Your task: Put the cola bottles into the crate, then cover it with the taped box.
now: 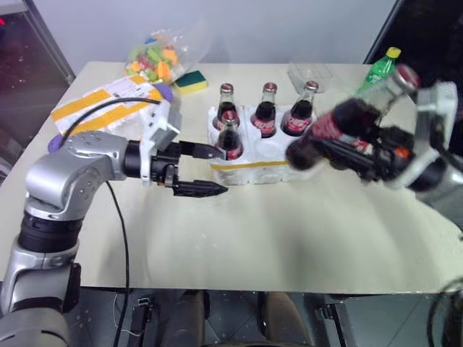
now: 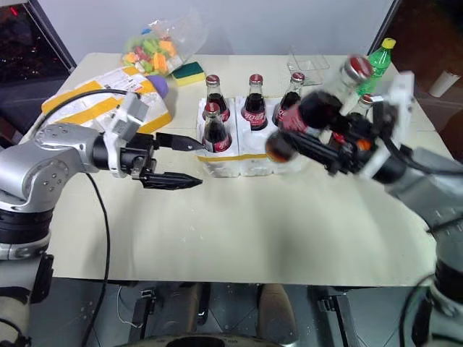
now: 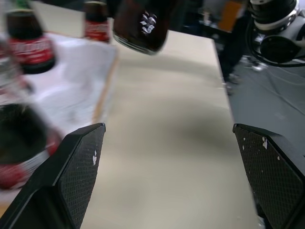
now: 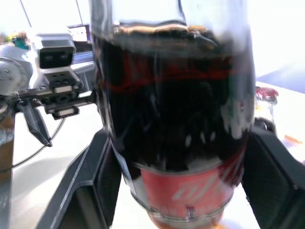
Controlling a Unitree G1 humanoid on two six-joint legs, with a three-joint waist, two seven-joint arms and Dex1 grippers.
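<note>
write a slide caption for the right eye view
Right gripper carries a tilted cola bottle toward the crate holding four bottles; left gripper waits open beside it.

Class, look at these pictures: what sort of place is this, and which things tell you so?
Probably a robot test bench: a plain board table set with a foam crate of cola bottles, a taped box and loose props like a sponge.

The flat beige table [image 1: 239,238] carries a white foam crate [image 1: 264,168] with a yellow tape strip, a taped white foam box [image 1: 108,105] with yellow bands, a yellow-green sponge [image 1: 191,81], a clear bag of coloured pieces [image 1: 155,58], a green plastic bottle [image 1: 379,70] and a clear plastic container [image 1: 309,73].
</note>
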